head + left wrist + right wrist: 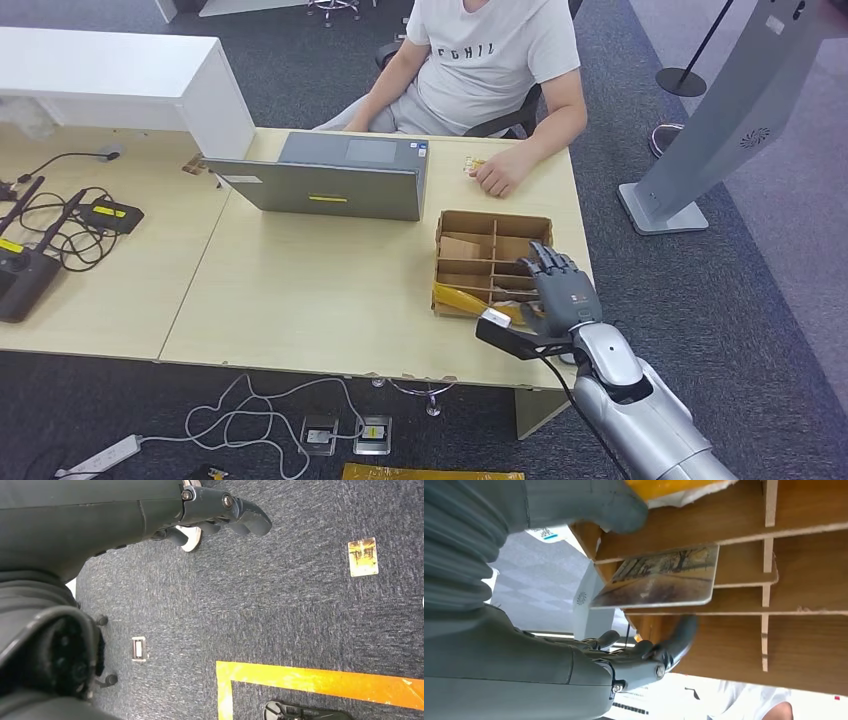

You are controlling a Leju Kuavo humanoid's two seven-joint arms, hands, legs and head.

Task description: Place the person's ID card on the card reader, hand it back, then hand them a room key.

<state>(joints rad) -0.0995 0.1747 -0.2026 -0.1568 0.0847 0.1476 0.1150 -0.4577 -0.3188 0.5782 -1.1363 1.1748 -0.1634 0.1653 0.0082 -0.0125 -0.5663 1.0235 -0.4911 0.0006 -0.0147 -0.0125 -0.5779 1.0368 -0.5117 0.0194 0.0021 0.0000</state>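
The right robot hand (557,290) reaches over the near right part of the desk (300,300), its dark fingers stretched out over the cardboard divider box (492,262). In the right wrist view the same hand (574,580) has its thick thumb (589,502) and its darker fingers (664,650) on either side of a card (659,577). The card sits between them, in front of the box's thin walls; whether thumb and fingers actually press on it cannot be told from these frames. The card is a flat rectangle with rounded corners and a pale edge, and its face carries a printed picture in brown and ochre tones with dark tree-like shapes. Which compartment it stands over cannot be told.

From the hand, at about 9 o'clock on the box's near edge, lies a yellow packet (462,298). At 11 o'clock across the desk stands an open grey laptop (330,178), its back to the robot. At 12 o'clock a person in a white T-shirt (490,60) sits behind the desk, one hand (497,176) resting on the far edge of the top beside a small yellowish thing too small to identify. Far off at 9 o'clock, black devices with coiled cables (60,230) lie on the adjoining desk.

The left robot hand (225,512) hangs over dark carpet (280,610), fingers extended, nothing in it; a strip of orange tape (320,680) marks the floor.
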